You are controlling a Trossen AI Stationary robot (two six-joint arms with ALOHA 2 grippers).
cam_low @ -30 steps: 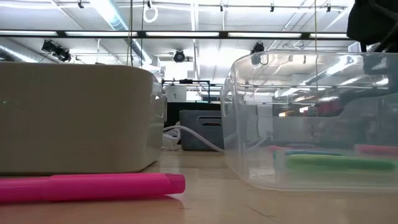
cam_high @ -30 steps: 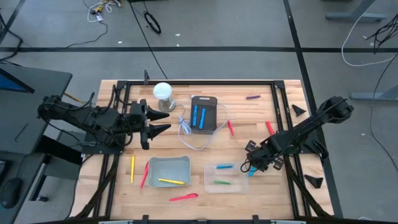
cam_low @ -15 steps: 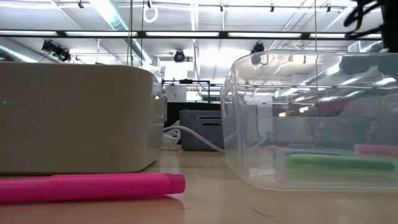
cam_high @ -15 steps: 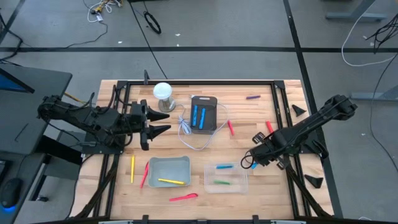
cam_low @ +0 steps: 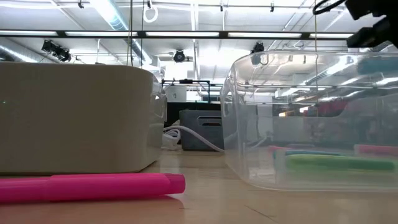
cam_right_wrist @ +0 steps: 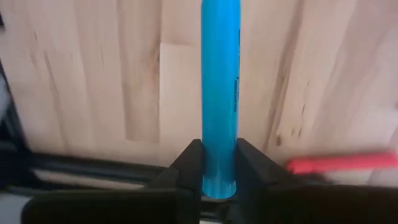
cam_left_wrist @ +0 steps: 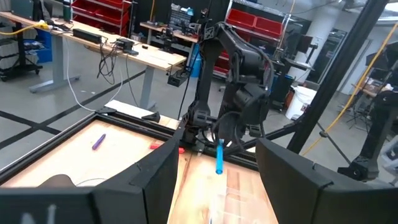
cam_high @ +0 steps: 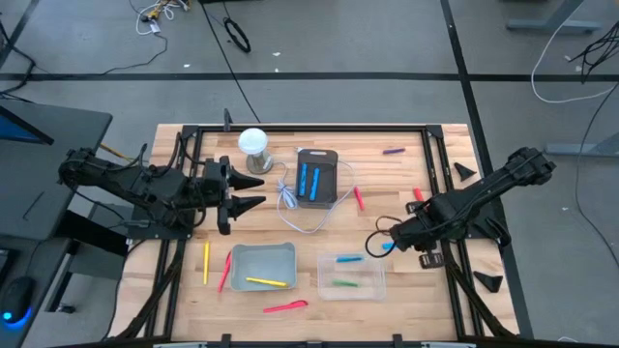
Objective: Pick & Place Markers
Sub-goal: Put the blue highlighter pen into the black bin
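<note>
My right gripper [cam_high: 390, 244] is shut on a blue marker [cam_high: 388, 246] and hovers just off the right end of the clear bin [cam_high: 377, 288], which holds a blue marker [cam_high: 349, 259] and a green one [cam_high: 344, 283]. In the right wrist view the blue marker [cam_right_wrist: 219, 87] sticks out past the gripper [cam_right_wrist: 219, 167]. My left gripper [cam_high: 253, 188] waits open at the table's left side. Loose on the wood lie a purple marker [cam_high: 393, 151], two red ones [cam_high: 359, 198] [cam_high: 419, 196], a yellow one [cam_high: 206, 261] and a pink one [cam_high: 285, 306]. My right gripper pinches one end of the blue marker [cam_right_wrist: 219, 177] between its two fingers [cam_right_wrist: 186, 163], with the fingers pointing down across it. The rest of the marker reaches out sideways from the fingertips. In the left wrist view the blue marker [cam_left_wrist: 220, 155] sticks out from the gripper, lifted clear of the table.
A grey tray [cam_high: 239, 275] holds a yellow marker [cam_high: 265, 282], with a pink-red marker [cam_high: 225, 271] beside it. A dark tray [cam_high: 329, 155] at the far middle holds two blue markers. A white coiled cable [cam_high: 290, 203] and a white round lamp [cam_high: 253, 143] stand near it.
My right gripper, still shut on the blue marker, has risen from table height beside the clear bin's right end and drifted toward the far edge. The marker has been lifted clear along with it.
</note>
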